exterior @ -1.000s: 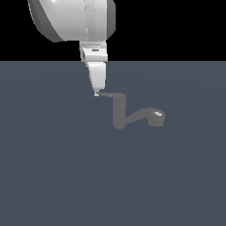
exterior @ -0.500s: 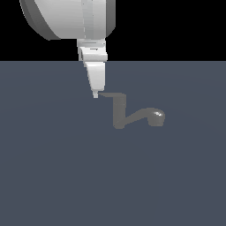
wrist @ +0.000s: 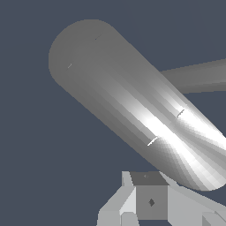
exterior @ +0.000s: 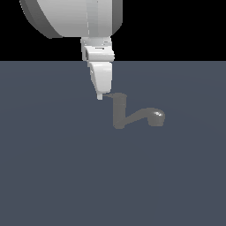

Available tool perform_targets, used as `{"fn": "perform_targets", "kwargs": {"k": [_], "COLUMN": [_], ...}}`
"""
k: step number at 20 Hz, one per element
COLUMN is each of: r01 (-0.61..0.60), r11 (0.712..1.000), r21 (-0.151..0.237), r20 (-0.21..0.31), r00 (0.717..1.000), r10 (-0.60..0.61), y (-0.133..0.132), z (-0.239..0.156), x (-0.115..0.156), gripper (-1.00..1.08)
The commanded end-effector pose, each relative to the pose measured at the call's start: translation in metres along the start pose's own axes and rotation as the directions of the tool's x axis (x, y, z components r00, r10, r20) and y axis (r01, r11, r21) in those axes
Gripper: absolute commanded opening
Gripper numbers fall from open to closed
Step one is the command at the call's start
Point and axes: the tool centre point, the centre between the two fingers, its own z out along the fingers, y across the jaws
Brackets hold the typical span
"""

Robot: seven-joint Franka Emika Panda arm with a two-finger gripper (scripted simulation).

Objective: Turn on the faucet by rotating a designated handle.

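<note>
Grey faucet (exterior: 120, 115) stands mid-counter (exterior: 57, 176), spout toward 3 o'clock. White claw (exterior: 101, 96) hangs at the handle (exterior: 115, 95) tip, 9 o'clock of the post; its opening cannot be told.

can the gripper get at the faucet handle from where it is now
Probably yes: the gripper hangs right at the free tip of the handle, and nothing stands between them on the bare surface.
</note>
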Motion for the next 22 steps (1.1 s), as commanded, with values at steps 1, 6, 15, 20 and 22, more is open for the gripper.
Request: {"fn": "perform_targets", "kwargs": {"k": [1,6,15,20,22], "r01": [-0.019,-0.02,-0.011,-0.016,-0.018], "r11": [1.0,1.0,1.0,1.0,1.0], "r21": [-0.007,-0.008,-0.005,-0.007,-0.008], "r20": [-0.002,-0.002,-0.002,-0.002,-0.002], "r00": [1.0,1.0,1.0,1.0,1.0], "r10": [0.019,0.02,0.011,0.016,0.018], "y": [0.012,0.029,0.039,0.047,0.051], "z": [0.002,0.002,0.001,0.001,0.002], "x": [0.016,0.026,0.048,0.079,0.092], "gripper": [-1.0,-1.0,-1.0,-1.0,-1.0]}}
